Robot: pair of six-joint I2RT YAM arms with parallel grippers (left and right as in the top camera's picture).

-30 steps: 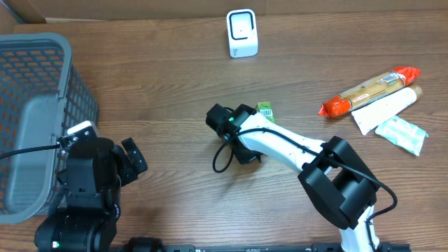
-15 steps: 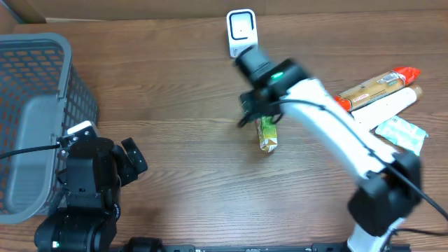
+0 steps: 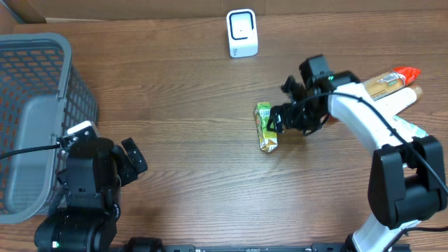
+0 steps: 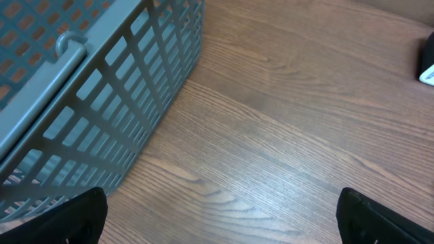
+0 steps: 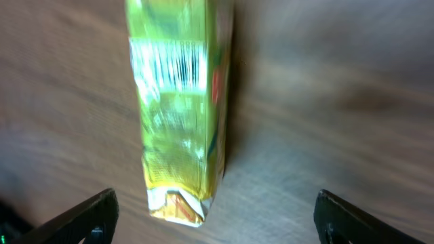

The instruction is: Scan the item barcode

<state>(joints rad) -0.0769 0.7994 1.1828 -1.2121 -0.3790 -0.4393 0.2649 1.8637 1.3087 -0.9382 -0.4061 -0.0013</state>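
Packet (image 3: 265,127) flat on table (image 3: 182,91), barcode (image 5: 168,64) up, well apart from scanner (image 3: 242,33). Right gripper (image 5: 215,220) above packet end, fingers spread wide, touching nothing. Left gripper (image 4: 224,220) wide, empty, beside basket (image 4: 102,102).

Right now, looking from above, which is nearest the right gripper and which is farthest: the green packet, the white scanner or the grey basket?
1. green packet, just to the left of the right gripper.
2. white scanner, farther back, near the middle.
3. grey basket, way over on the left side.
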